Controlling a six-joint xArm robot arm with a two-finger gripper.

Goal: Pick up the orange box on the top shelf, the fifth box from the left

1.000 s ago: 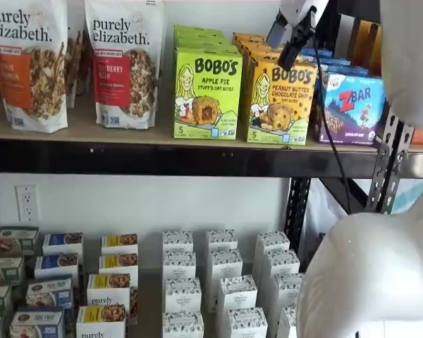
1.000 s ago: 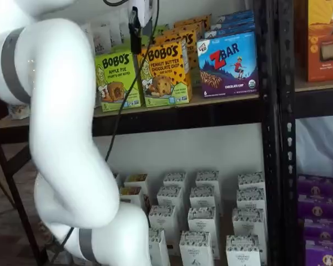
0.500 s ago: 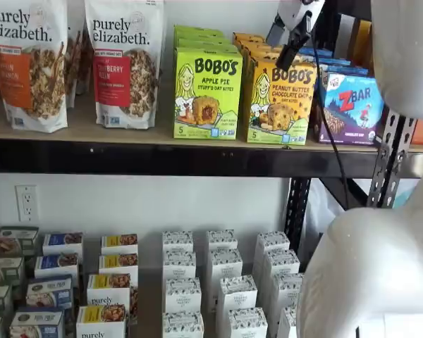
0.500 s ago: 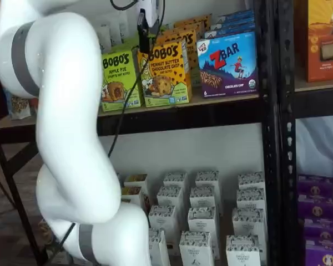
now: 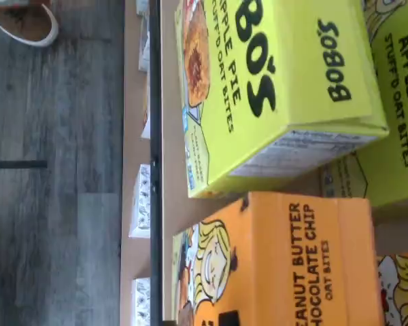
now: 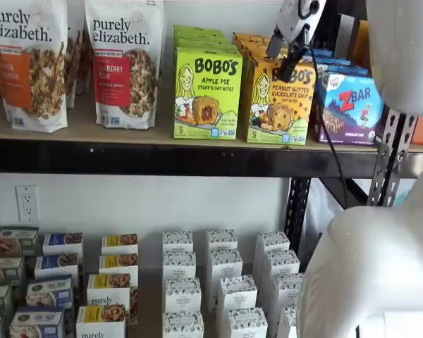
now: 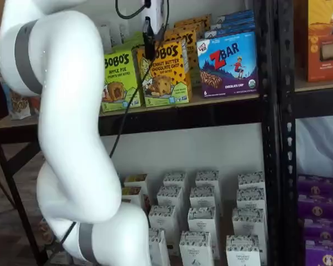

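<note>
The orange box (image 6: pixel 282 107) stands upright at the front of the top shelf (image 6: pixel 127 138), between a lime-green box and a blue-purple box. It also shows in a shelf view (image 7: pixel 167 75) and, close up, in the wrist view (image 5: pixel 285 265). My gripper (image 6: pixel 283 60) hangs from above, just in front of the orange box's upper edge. A gap shows between its two black fingers, so it is open and holds nothing. In a shelf view (image 7: pixel 149 40) it shows side-on against the box's upper left corner.
A lime-green Bobo's Apple Pie box (image 6: pixel 207 91) stands left of the orange box and a ZBar box (image 6: pixel 352 105) right of it. Granola bags (image 6: pixel 123 63) stand further left. My white arm (image 7: pixel 61 111) fills the foreground. A black rack upright (image 7: pixel 272 111) stands on the right.
The gripper has drifted a little sideways and lower, closer to the orange box's top. The arm has shifted with it. No box has moved.
</note>
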